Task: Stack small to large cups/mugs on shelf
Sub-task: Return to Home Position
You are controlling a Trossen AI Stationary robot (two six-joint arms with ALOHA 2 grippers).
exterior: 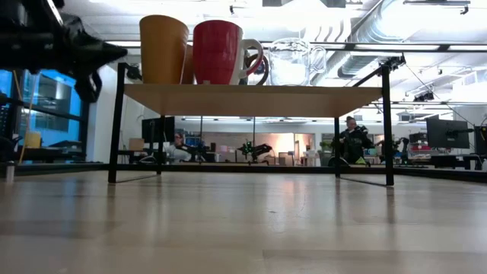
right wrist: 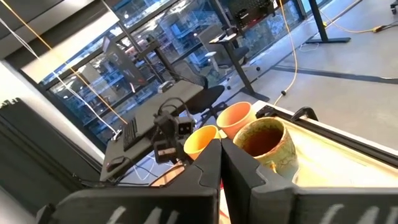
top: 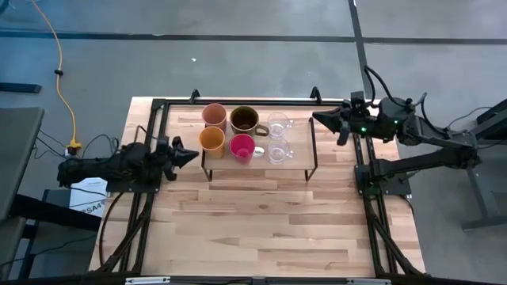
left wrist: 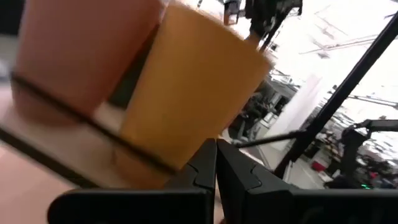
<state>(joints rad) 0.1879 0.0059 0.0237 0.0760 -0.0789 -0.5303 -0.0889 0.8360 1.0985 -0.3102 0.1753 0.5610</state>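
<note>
The left pincer [top: 192, 156] has its fingers pressed together on nothing. Its tip is just beside the left end of the shelf [top: 299, 162], near the yellow-orange cup [top: 211, 141]. The left arm is held up by the left edge of the bench [top: 261, 229]. The right pincer [top: 318, 118] is likewise closed and empty, pointing at the shelf's right end. On the shelf the far row holds the peach tumbler [top: 214, 115], brown handled mug [top: 244, 120] and a clear glass mug [top: 277, 124]. The near row holds the yellow-orange cup, red-pink cup [top: 242, 147] and second clear glass mug [top: 277, 150].
</note>
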